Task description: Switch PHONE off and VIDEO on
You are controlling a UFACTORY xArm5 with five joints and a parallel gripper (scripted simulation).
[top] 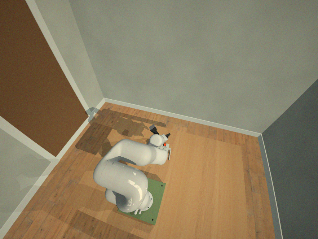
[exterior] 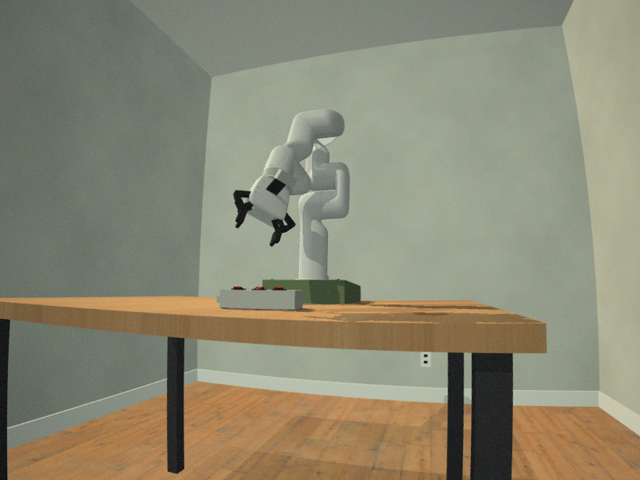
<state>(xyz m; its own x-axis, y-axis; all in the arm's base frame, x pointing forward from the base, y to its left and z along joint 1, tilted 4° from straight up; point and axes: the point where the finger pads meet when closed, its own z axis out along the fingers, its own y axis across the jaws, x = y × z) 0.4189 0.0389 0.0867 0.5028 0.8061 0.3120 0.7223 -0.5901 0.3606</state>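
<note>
Above the table (exterior: 154, 315), at the left of the exterior view, the end effector (exterior: 258, 227) hangs with its black fingers (exterior: 239, 209) spread wide apart, gripping nothing. Below and slightly right lies the grey power strip (exterior: 260, 299) — flat, right way up, three red switches (exterior: 257, 288) along its top. Just behind it sits the green base plate (exterior: 345, 291) carrying the white arm (exterior: 315, 201) — folded over.

Table: wooden table (exterior: 392, 325), dark legs.
On it: grey power strip (exterior: 260, 299); green base plate (exterior: 338, 291).
</note>
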